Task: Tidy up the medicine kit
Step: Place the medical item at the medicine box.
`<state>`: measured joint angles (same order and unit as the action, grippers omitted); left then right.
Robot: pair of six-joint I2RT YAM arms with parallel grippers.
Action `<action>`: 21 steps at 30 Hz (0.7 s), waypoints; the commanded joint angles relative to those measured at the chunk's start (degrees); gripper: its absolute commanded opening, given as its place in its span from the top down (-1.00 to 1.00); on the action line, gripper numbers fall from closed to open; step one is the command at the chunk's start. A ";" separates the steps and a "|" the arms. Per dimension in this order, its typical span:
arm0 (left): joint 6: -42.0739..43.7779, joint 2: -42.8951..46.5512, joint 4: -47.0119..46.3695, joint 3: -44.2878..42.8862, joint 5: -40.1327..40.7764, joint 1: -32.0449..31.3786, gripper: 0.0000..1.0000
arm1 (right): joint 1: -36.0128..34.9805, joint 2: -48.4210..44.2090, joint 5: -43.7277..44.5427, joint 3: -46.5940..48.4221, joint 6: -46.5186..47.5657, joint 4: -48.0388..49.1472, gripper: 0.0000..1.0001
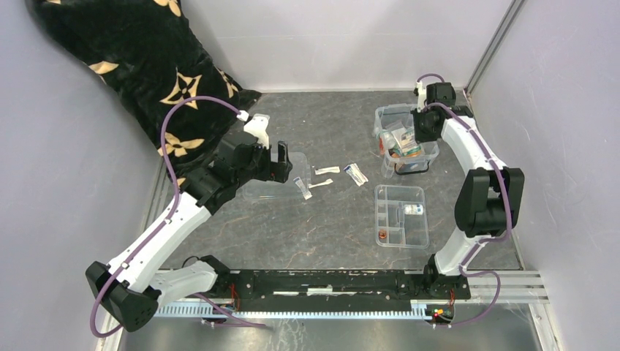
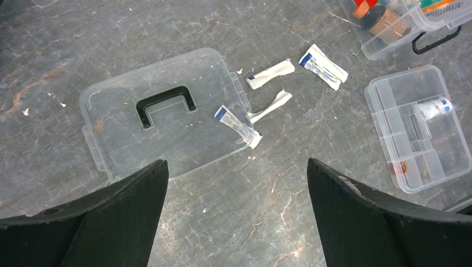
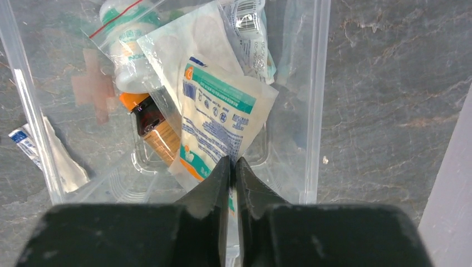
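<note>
Hovering straight above the small clear rectangular plastic medicine kit box (image 3: 315,111), my right gripper (image 3: 234,164) points down into it. Its black fingers are all but closed, and they appear to pinch the near edge of a flat white and teal packet (image 3: 220,119). The packet lies in the box just ahead of the tips, its long axis running away from them. The right arm reaches forward with a bent elbow. My left gripper (image 2: 236,164) hangs wide open and empty, well apart from the box. The flat clear lid with black handle (image 2: 111,139) lies ahead and left of its fingers, with a small blue-tipped white sachet (image 2: 237,123) partly under one corner.
</note>
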<state>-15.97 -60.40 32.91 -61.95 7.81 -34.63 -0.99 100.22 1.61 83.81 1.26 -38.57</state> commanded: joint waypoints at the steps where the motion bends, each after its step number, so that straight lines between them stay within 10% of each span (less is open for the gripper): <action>1: 0.33 -0.75 -1.23 0.34 -1.84 -0.17 -1.00 | 0.21 -4.79 2.68 -0.05 -0.73 -1.23 0.56; 7: 0.18 -1.43 -1.26 0.17 -2.70 -0.18 -1.00 | 0.20 -6.90 6.84 0.95 -0.86 -1.73 0.21; 21: -1.78 -4.81 -1.90 -0.14 -3.25 -0.17 -1.00 | 0.24 -9.43 2.60 -0.61 -2.79 3.03 0.27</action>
<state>-16.12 -64.20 32.71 -61.63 5.74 -34.63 -0.99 90.02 4.32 83.40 0.01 -37.80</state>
